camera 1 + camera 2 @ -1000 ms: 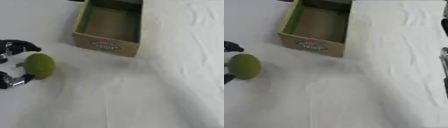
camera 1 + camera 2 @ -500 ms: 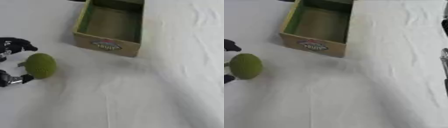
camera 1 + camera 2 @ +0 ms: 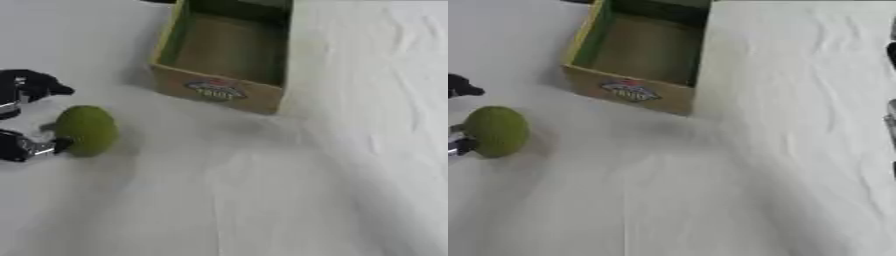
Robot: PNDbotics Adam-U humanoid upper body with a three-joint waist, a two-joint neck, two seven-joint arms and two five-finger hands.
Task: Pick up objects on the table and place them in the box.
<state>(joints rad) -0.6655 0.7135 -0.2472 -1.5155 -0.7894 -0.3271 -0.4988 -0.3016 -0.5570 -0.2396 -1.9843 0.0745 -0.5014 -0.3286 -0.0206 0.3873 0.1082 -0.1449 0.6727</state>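
A green round fruit (image 3: 86, 130) lies on the white table at the left. My left hand (image 3: 24, 90) comes in from the left edge and brackets the fruit. Its upper fingers (image 3: 39, 85) stand a little apart above the fruit, and the lower fingertip (image 3: 35, 147) touches the fruit's lower left side. The hand is open. An open cardboard box (image 3: 229, 52) with a green inner rim and a fruit label on its front stands at the top centre, with nothing visible inside. Only dark slivers of my right hand (image 3: 892, 122) show at the right edge.
A wrinkled white cloth (image 3: 350, 150) covers the table. Between the fruit and the box's front wall lies a short stretch of bare cloth.
The picture has shifted slightly, so the camera moved. The fruit stays put, and the left hand stays around it with its upper fingers a touch higher.
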